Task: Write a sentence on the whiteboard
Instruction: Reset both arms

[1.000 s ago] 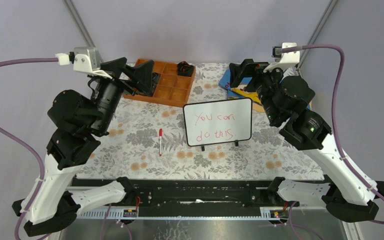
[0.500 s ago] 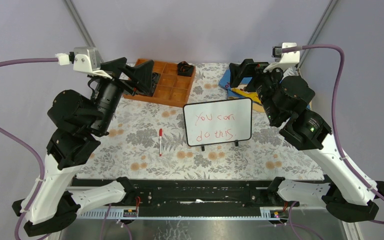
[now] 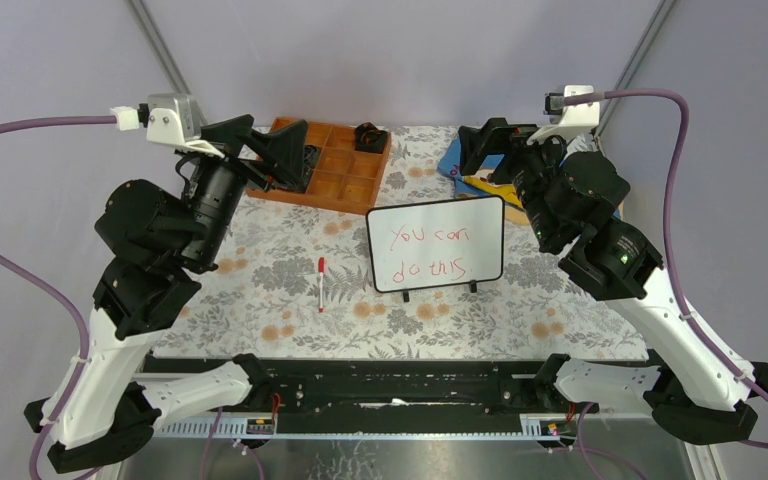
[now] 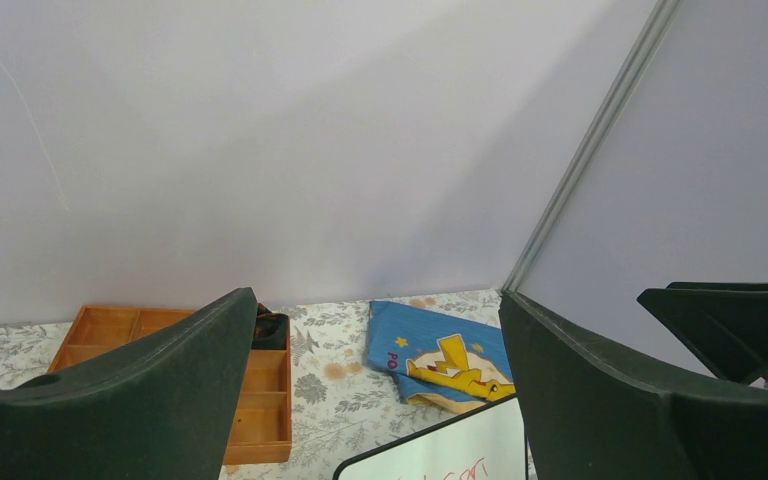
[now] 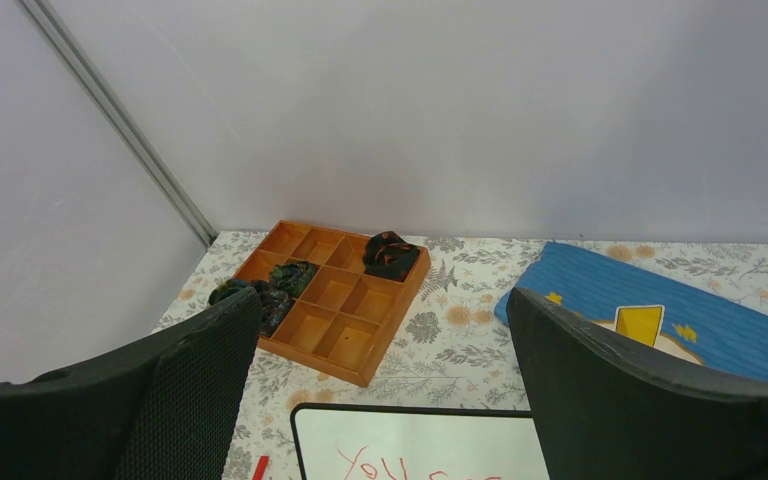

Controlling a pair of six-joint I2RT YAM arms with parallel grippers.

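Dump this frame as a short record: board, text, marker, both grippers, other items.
whiteboard: upright on its two feet, mid-table
sentence: "You can do this", red, two lines
marker: lying flat on the tablecloth, left of the whiteboard, not touching it
left gripper: open, empty, raised above the table
right gripper: open, empty, raised above the table
tray: wooden, compartments, dark items in some, far left
cloth: blue with yellow figure, behind the whiteboard's right side
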